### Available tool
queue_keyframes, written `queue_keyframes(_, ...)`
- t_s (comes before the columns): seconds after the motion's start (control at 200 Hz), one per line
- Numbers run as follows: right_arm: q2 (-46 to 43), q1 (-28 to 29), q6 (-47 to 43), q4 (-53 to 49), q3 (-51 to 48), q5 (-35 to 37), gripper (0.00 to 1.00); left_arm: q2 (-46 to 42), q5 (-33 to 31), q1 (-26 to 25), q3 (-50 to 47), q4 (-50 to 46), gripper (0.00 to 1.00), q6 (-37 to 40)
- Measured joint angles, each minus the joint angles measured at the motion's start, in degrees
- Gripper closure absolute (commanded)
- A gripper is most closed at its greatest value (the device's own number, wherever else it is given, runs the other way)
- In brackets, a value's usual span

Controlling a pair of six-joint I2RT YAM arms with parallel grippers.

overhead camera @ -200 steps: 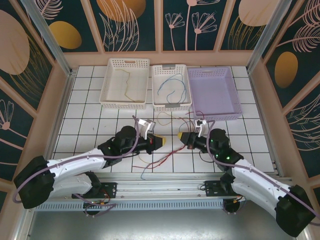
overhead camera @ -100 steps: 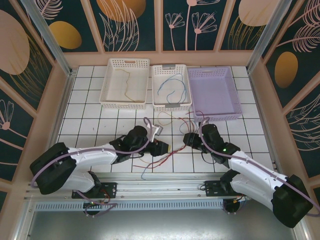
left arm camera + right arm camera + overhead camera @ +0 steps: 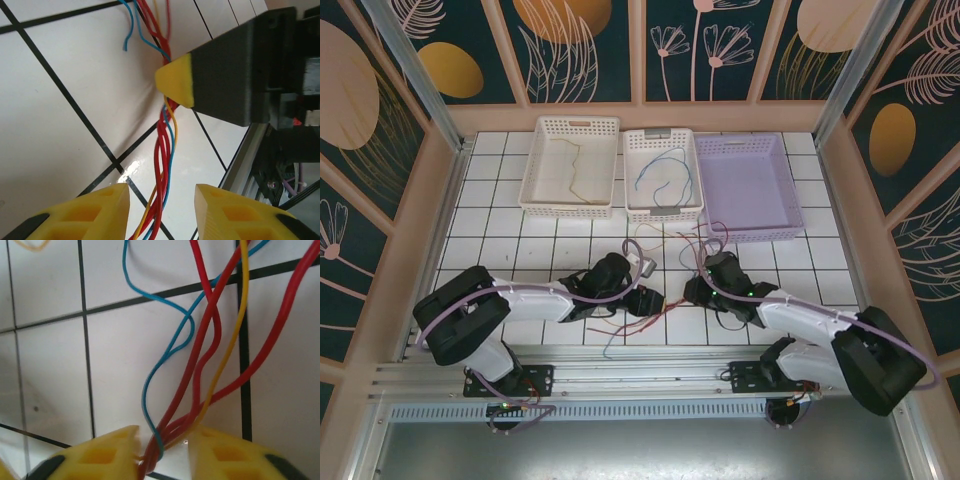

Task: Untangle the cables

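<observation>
The white tiled tabletop (image 3: 490,230) carries three baskets in a row at its far side: the left white basket (image 3: 542,200), the middle white basket (image 3: 663,211) and the lilac basket (image 3: 750,232). Thin red, blue and yellow cables (image 3: 638,320) lie on the near tiles.

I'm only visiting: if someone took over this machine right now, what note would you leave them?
Left gripper: open, straddling the twisted bundle of red, blue and yellow cables.
Right gripper: jaws narrow around the same bundle; firm grip unclear.
Done: a yellow-tan wire lies in the left white basket, blue wires in the middle white basket.
To do: separate the bundle.
</observation>
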Motion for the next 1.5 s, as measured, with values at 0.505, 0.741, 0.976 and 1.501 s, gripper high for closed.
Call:
queue_keyframes(0.505,-10.45,3.32,-3.93,8.22,2.86,-2.14,1.00,-1.60,2.14,-0.42,0.02,2.27,0.58,-0.02)
queue_keyframes(0.741,-13.73,3.32,-5.20,11.91,2.82,-4.22,1.00,-3.65,2.16,-0.42,0.04,2.91,0.74,0.11)
queue_keyframes(0.976,-14.99,3.32,-7.13,11.65,2.86,-4.48,1.00,-7.61,3.21,-0.83,-0.57,2.51,1.00,0.83)
queue_keyframes(1.501,-20.35,-0.98,-5.55,15.19,0.35,-9.97,0.63,-18.10,1.03,-0.81,-5.42,3.48,1.00,0.61)
